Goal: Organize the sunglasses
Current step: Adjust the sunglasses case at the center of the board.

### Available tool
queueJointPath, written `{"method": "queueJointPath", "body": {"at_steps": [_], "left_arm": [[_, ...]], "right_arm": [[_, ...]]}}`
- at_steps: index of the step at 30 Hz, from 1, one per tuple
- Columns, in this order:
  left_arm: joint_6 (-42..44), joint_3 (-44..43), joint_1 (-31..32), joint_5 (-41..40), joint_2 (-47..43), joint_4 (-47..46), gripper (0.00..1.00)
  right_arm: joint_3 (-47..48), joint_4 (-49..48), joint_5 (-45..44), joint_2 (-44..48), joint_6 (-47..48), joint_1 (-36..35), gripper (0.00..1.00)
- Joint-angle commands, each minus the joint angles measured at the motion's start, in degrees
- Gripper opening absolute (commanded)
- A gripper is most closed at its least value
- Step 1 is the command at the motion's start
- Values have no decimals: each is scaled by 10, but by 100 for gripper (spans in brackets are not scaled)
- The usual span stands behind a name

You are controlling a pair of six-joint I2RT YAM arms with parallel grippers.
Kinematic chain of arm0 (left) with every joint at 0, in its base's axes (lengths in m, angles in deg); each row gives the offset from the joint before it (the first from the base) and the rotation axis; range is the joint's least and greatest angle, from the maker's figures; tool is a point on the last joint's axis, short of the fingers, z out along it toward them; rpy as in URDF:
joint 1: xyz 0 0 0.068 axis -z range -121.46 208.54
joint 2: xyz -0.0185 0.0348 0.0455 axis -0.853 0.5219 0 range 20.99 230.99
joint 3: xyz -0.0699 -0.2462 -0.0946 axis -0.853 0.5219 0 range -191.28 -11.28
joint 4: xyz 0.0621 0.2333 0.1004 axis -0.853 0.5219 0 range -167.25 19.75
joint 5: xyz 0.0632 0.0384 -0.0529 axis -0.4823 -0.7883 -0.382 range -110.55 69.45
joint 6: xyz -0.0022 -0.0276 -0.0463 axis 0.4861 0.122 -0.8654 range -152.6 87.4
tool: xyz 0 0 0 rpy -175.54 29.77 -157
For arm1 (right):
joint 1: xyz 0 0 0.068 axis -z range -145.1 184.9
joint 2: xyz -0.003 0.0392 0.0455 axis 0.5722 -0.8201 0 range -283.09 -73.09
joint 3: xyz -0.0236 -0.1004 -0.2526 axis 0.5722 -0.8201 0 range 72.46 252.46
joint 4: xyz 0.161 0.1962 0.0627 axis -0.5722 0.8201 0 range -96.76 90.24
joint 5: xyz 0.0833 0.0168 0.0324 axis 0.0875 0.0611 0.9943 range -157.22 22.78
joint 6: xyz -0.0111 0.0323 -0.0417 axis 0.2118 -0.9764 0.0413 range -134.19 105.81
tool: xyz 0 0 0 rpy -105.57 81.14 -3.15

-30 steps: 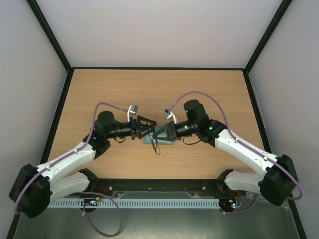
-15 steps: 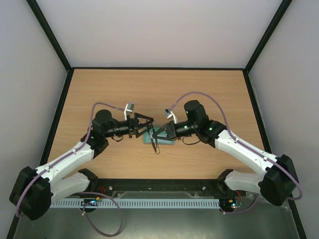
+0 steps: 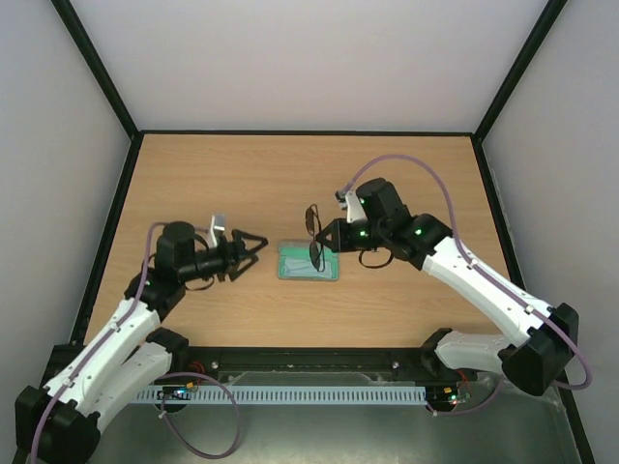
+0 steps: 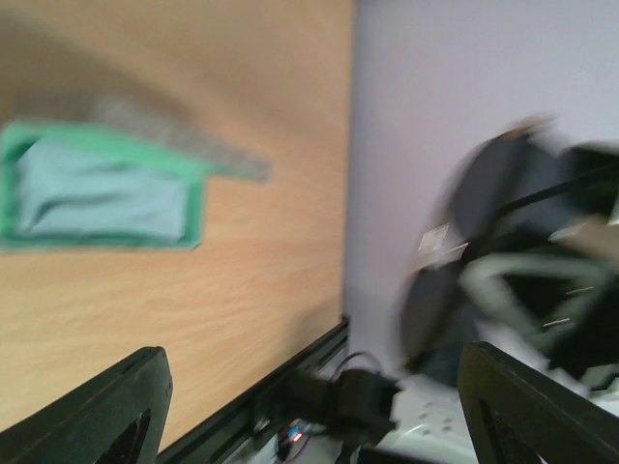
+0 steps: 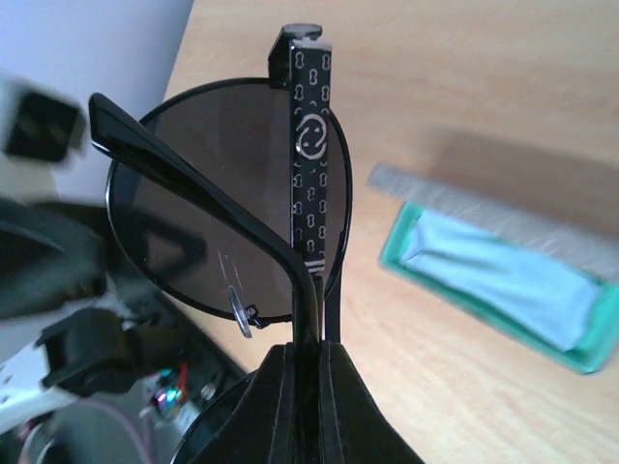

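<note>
The sunglasses (image 3: 313, 238) hang lifted above the table, held by my right gripper (image 3: 327, 236). In the right wrist view my gripper (image 5: 317, 353) is shut on the folded temple arms of the sunglasses (image 5: 232, 193), with one round dark lens left of the view's centre. The open grey case (image 3: 309, 262) with teal inside and the light blue cloth (image 3: 309, 263) in it lies on the table just below them; it also shows in the right wrist view (image 5: 498, 280) and the left wrist view (image 4: 102, 188). My left gripper (image 3: 253, 245) is open and empty, left of the case.
The wooden table (image 3: 242, 184) has black edges and white walls around it. The left wrist view is blurred; it shows the table's near edge (image 4: 290, 372) and the right arm (image 4: 522, 251) beyond it.
My right gripper has lifted the sunglasses up and back from the case. My left gripper has let go and drawn back to the left, away from the case.
</note>
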Motion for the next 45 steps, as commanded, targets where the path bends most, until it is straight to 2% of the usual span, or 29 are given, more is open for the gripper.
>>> {"method": "queueJointPath", "body": {"at_steps": [1, 4, 6, 7, 9, 13, 17, 26, 33, 45], "left_arm": [[-12, 92, 36, -22, -31, 80, 84], [-57, 153, 73, -54, -39, 16, 84], [-101, 192, 98, -74, -30, -66, 85], [-124, 211, 107, -80, -19, -108, 87], [-152, 233, 125, -100, 13, -184, 98], [-170, 237, 143, -153, 82, -240, 99], [-206, 255, 153, -179, 165, -380, 99], [-243, 244, 179, -266, 315, -569, 99], [-252, 220, 181, -295, 407, -652, 99], [-260, 151, 168, -305, 549, -735, 99]], "right_arm": [[63, 92, -113, -2, 42, 15, 1], [73, 89, -107, -5, 39, 22, 1], [70, 85, -103, -5, 36, 25, 1], [68, 82, -100, -5, 35, 26, 1], [64, 80, -97, -5, 34, 29, 1], [63, 81, -93, -2, 35, 35, 1], [63, 86, -90, -4, 41, 41, 1], [54, 88, -81, -1, 48, 58, 1], [53, 98, -78, 0, 60, 69, 1], [54, 124, -88, 15, 72, 78, 1]]}}
